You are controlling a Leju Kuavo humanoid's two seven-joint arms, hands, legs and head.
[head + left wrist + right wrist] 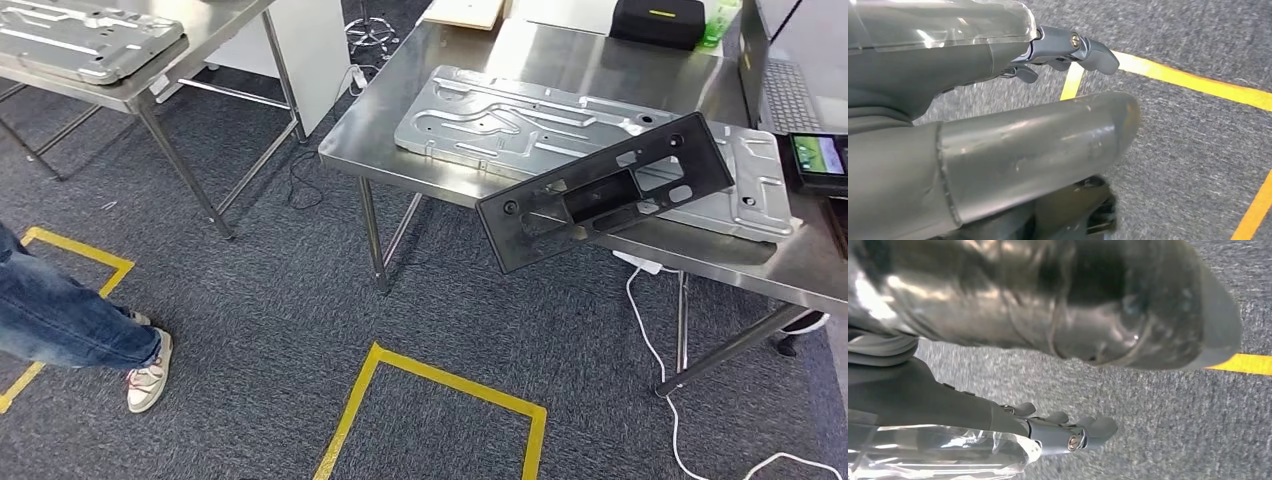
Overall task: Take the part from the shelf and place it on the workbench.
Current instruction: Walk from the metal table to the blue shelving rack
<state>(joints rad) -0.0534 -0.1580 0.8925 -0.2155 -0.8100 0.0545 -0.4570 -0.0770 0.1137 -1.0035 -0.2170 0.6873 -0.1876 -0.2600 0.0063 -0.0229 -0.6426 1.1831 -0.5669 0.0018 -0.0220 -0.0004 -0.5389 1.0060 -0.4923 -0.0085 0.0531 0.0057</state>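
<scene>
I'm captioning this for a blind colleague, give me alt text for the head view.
A black plastic part lies tilted on a ribbed metal panel on a steel workbench, one end overhanging the front edge. A person's leg in jeans stands by yellow floor tape on grey carpet.

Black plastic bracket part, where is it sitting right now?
In the head view the long black plastic bracket part lies tilted on the embossed silver metal panel on the right steel workbench, one end overhanging the bench's near edge.
</scene>
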